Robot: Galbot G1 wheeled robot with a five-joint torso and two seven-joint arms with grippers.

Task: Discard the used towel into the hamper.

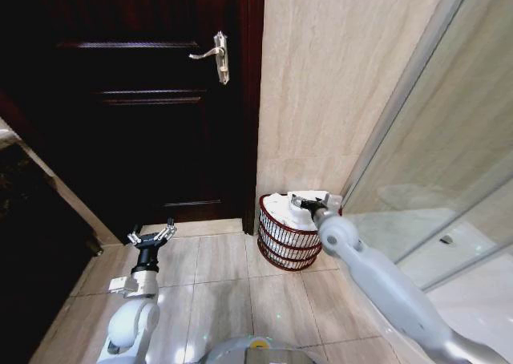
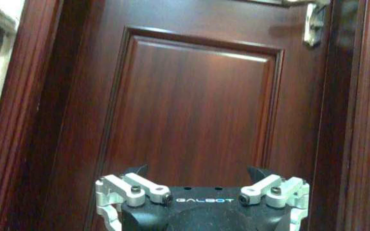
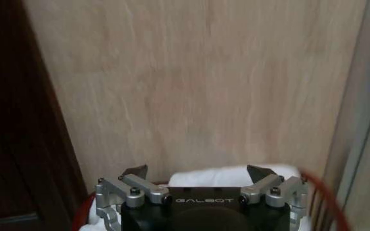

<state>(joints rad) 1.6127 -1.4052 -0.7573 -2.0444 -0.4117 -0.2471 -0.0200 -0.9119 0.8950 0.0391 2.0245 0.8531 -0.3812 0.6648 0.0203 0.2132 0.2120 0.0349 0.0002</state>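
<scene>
Your right arm reaches forward and across to the hamper (image 1: pixel 288 240), which stands on the tiled floor (image 1: pixel 216 292) in the corner where the beige wall (image 1: pixel 337 75) meets the glass shower panel (image 1: pixel 449 163), just to the right of the dark wooden door (image 1: pixel 136 99). The towel (image 1: pixel 298 206) lies white and bunched inside the hamper, rising to about its rim. Your right gripper (image 1: pixel 303 203) hangs directly over that towel with its fingers spread apart and nothing between them; from the right wrist view you can see the two dark fingertips (image 3: pixel 135 171) standing wide, the white towel (image 3: pixel 223 176) just beyond them, and the red rim of the hamper (image 3: pixel 323 199) curving past at the side. Whether the fingertips touch the cloth you cannot tell. Your left arm is held low on the left side, well apart from the hamper, with the left gripper (image 1: pixel 151 237) pointing toward the door. Its fingers are also spread and empty; in the left wrist view the left gripper (image 2: pixel 198 172) faces the door panel (image 2: pixel 191 106), with the door handle (image 2: pixel 312 21) off at the corner.
</scene>
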